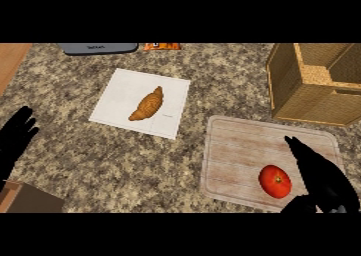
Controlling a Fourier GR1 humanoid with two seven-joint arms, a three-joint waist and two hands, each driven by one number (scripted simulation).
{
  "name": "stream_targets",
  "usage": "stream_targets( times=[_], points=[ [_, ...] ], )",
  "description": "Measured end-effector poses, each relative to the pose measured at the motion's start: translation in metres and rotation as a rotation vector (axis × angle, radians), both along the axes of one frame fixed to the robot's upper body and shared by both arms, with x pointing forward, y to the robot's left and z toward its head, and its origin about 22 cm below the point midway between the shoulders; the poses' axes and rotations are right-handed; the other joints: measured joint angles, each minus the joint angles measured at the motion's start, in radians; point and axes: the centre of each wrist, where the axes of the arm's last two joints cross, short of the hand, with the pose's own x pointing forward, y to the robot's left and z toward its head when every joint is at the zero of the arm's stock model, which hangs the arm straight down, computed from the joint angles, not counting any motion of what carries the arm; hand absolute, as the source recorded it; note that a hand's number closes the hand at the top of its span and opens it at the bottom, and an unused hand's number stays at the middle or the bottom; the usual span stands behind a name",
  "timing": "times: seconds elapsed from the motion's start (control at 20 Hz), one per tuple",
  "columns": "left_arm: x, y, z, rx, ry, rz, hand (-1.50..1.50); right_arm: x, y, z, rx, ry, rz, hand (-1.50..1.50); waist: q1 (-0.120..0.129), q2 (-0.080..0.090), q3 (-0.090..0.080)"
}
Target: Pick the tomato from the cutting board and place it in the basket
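While untouched: round red tomato [275,181] lies on pale wooden cutting board [242,150].
Handling: smooth, soft (likely bruises); cup its sides.
Right hand [319,175]: fingers straight, empty.

On the speckled stone counter [87,160] lies a pale wooden cutting board [242,150] with a red tomato [274,181] near its lower right part, and the right hand [323,182] is just beside the tomato with its fingers straight. A wicker basket [294,95] stands behind the board at the right, and a croissant [147,104] lies on a white sheet [113,107] further left. The left hand [12,142] rests open at the left edge, well apart from all these.
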Motion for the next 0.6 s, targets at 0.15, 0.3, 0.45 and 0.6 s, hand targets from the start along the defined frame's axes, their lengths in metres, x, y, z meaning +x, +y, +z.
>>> stream_targets(
  times=[0.15, 0.3, 0.45, 0.6],
  points=[
    [0.0, -0.001, 0.0, -0.005, 0.0, 0.004, 0.0, 0.0, 0.002, -0.006, -0.008, 0.002, 0.003, 1.5, 0.002, -0.001, 0.0],
    [0.0, -0.003, 0.0, -0.006, 0.0, 0.003, 0.0, 0.0, 0.004, -0.01, -0.046, -0.015, 0.031, 1.5, 0.006, -0.001, 0.0],
    [0.001, -0.004, 0.0, -0.002, -0.002, 0.001, 0.0, 0.002, 0.006, -0.013, -0.086, -0.033, 0.048, 1.5, 0.006, -0.001, 0.0],
    [0.001, -0.004, -0.001, -0.003, 0.0, 0.005, 0.0, 0.003, 0.007, -0.014, -0.111, -0.047, 0.06, 1.5, 0.006, -0.002, 0.0]
  ],
)
